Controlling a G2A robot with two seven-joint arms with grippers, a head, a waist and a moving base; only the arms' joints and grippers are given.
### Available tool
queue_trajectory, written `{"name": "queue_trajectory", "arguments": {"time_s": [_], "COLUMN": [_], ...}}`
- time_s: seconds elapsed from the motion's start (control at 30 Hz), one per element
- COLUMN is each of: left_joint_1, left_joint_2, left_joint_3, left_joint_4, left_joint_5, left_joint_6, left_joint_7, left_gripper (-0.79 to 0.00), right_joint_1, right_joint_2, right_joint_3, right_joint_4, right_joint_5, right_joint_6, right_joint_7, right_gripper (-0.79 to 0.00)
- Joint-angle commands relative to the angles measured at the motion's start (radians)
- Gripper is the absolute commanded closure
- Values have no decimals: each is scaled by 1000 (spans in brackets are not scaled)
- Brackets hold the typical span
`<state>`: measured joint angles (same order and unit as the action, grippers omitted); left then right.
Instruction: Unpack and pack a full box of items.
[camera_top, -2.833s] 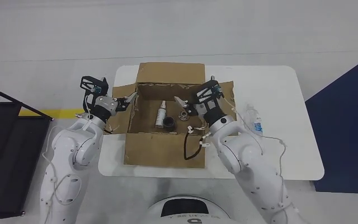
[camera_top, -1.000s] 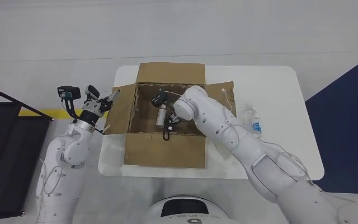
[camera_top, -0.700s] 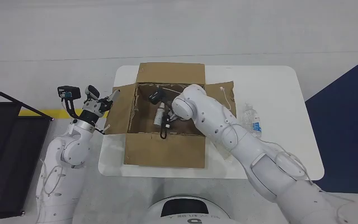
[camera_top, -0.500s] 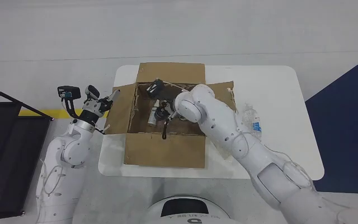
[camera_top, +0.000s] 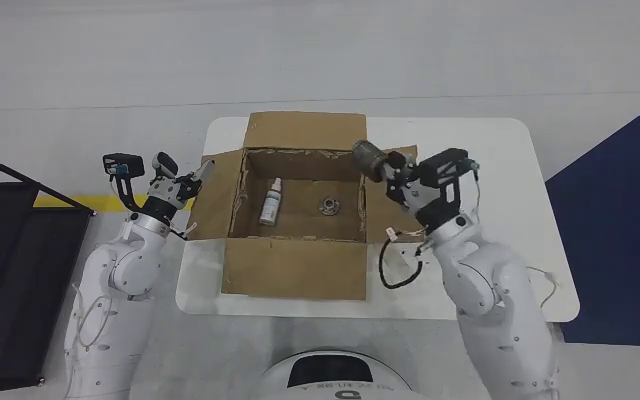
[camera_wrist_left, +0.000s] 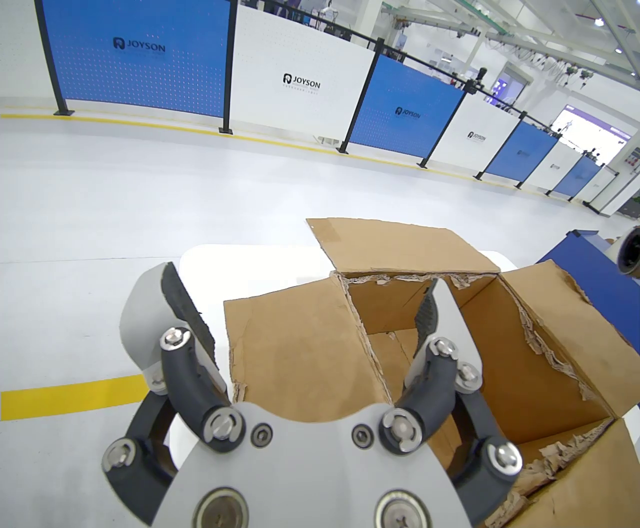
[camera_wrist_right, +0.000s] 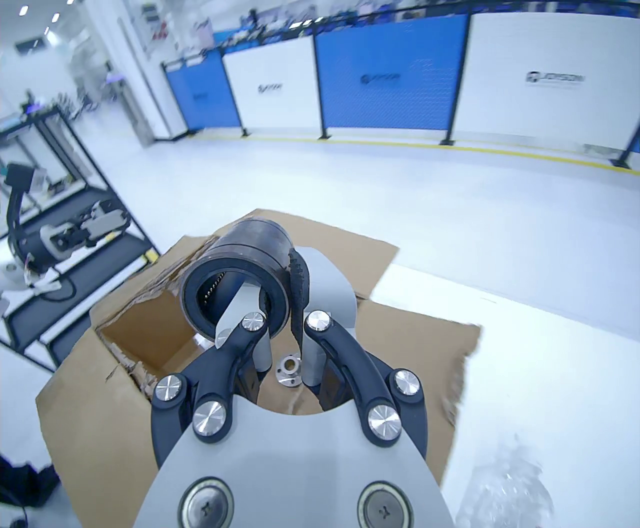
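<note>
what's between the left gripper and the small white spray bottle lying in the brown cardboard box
The brown cardboard box's left flap and side wall stand between the left gripper and the white spray bottle; from above, nothing visible blocks it.

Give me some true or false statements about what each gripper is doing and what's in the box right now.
1. The right gripper is shut on a dark cylinder. True.
2. The left gripper holds the spray bottle. False: it is open and empty, beside the cardboard box; the spray bottle lies inside the box.
3. The cardboard box is empty. False: the spray bottle and a metal flange lie on its floor.
4. The cardboard box is open at the top. True.
</note>
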<state>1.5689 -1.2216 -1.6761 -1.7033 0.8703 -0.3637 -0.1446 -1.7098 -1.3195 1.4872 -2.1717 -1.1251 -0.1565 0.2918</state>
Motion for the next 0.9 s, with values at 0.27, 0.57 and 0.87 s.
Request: {"name": "queue_trajectory", "arguments": {"time_s": [0.27, 0.57, 0.87], "left_joint_1": [0, 0, 0], "left_joint_2": [0, 0, 0], "left_joint_3": [0, 0, 0], "left_joint_4": [0, 0, 0], "left_joint_5": [0, 0, 0], "left_joint_6": [0, 0, 0], "left_joint_7": [0, 0, 0], "left_gripper": [-785, -785, -785], "right_joint_1": [-284, -284, -168], "right_joint_2": [-7, -7, -14], "right_joint_3": [187, 187, 76], "right_joint_4": [-34, -34, 51], "right_joint_5": [130, 130, -122], "right_joint_6": [112, 112, 350], "right_joint_7": [-279, -279, -119], "right_gripper": [0, 0, 0]}}
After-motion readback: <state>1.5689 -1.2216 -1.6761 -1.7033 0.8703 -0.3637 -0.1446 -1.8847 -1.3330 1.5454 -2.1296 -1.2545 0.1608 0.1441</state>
